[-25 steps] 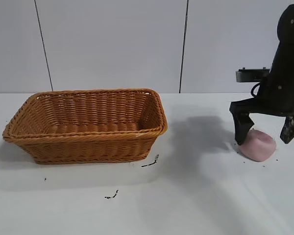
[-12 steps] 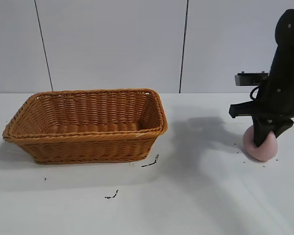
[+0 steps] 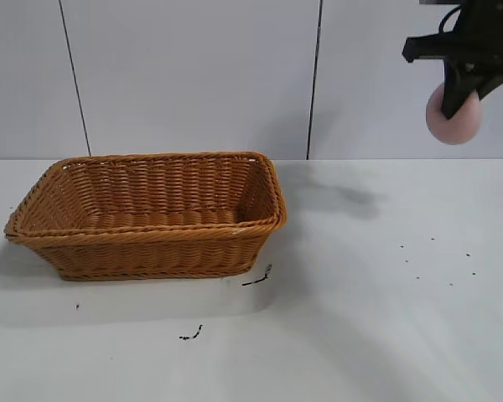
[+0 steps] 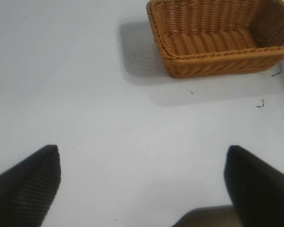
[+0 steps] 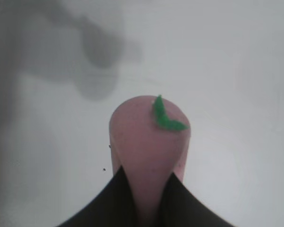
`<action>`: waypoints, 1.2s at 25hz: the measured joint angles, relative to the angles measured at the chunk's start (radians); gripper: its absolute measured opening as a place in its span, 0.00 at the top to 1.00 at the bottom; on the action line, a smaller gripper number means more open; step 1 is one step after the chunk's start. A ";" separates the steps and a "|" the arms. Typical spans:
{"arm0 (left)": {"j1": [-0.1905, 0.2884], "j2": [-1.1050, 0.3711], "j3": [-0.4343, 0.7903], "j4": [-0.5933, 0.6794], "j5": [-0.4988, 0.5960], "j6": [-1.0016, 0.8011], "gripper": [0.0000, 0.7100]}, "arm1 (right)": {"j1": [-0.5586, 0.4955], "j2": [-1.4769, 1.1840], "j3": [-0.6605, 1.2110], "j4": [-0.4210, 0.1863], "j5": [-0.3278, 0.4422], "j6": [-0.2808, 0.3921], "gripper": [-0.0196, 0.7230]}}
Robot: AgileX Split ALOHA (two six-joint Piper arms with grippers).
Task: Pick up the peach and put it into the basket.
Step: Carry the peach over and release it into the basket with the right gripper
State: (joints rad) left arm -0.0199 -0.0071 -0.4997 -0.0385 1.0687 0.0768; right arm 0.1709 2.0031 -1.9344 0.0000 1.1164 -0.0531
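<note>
- The right end effector (image 3: 461, 88) is hanging high at the exterior view's upper right, well above the counter (image 3: 377, 318), with its fingers pinching the peach (image 3: 453, 115) between them.
- The peach is sitting in the air, well apart from the basket (image 3: 147, 213) and off to its right.
- The right wrist view is showing what the outside camera is not: a small green leaf (image 5: 164, 116) lying on the pink skin of the peach (image 5: 149, 142), and the two dark fingers (image 5: 113, 198) pressing in on either side of it.
- The left wrist view is showing the left end effector (image 4: 142, 179) spread wide and holding nothing, hovering over bare counter with the basket (image 4: 217, 40) lying farther off; this arm is not appearing in the exterior view.
- The basket is resting on the white counter, toward the left side.
- Small dark specks (image 3: 440, 260) and two dark scraps (image 3: 257, 278) are lying on the counter.
- A pale panelled wall (image 3: 193, 75) with thin dark seams is standing behind the counter.
</note>
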 joint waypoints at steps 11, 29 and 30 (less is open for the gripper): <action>0.000 0.000 0.000 0.000 0.000 0.000 0.03 | 0.340 0.158 -0.245 0.009 0.005 0.000 0.94; 0.000 0.000 0.000 0.000 0.000 0.000 0.03 | 0.461 0.445 -0.249 0.008 -0.091 -0.004 0.62; 0.000 0.000 0.000 0.000 0.000 0.000 0.03 | 0.461 0.445 -0.249 0.008 -0.091 -0.005 0.47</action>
State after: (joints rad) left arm -0.0199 -0.0071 -0.4997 -0.0385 1.0687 0.0768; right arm 0.6317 2.4478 -2.1835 0.0081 1.0255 -0.0578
